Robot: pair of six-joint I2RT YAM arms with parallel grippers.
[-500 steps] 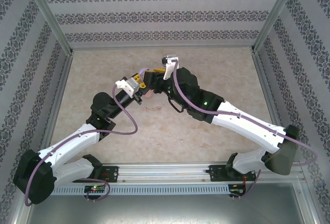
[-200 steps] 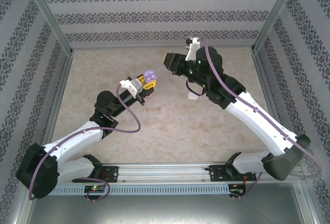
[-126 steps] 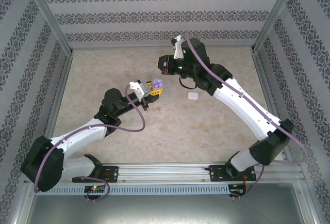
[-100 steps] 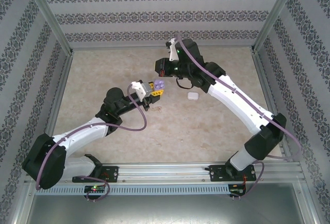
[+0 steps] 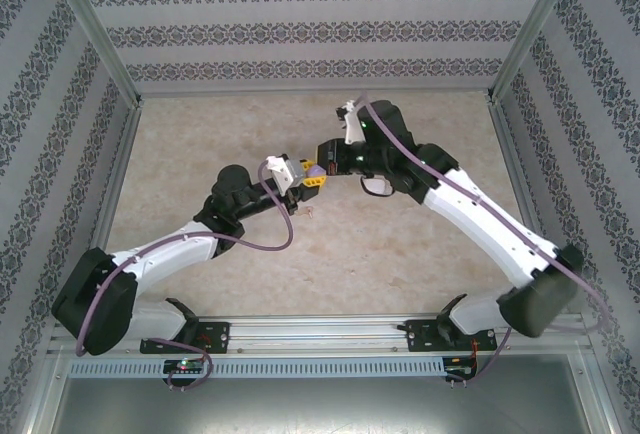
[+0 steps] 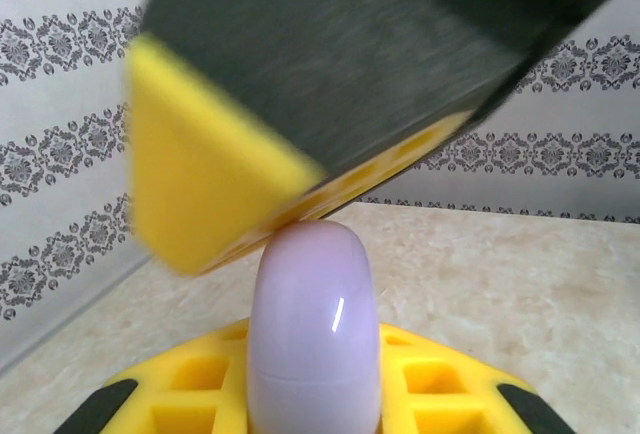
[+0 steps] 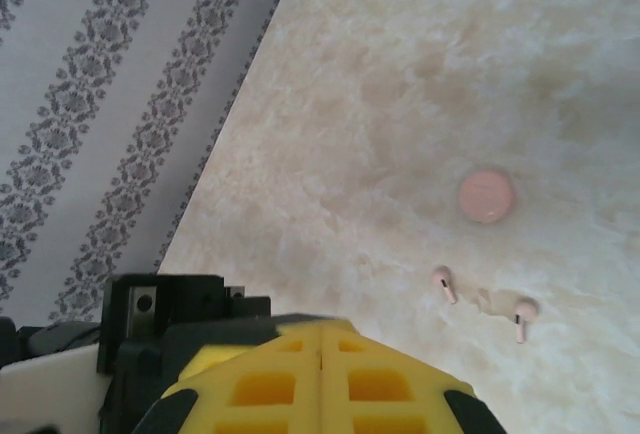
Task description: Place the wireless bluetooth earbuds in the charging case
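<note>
The left gripper [image 5: 312, 178] is pinching a lilac charging case [image 6: 312, 344] upright in its jaws, while the right gripper [image 7: 320, 354] - jaws pressed together, holding nothing - is touching the case's rounded top. Two pinkish earbuds [image 7: 443, 284] are lying apart on the table [image 7: 400, 84], near a round pink case [image 7: 487, 195].

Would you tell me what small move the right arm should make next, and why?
Probably pry the lilac case open with the shut right gripper: its yellow tip touches the top of the closed case, which the left gripper holds upright, while two pink earbuds lie on the table.
</note>
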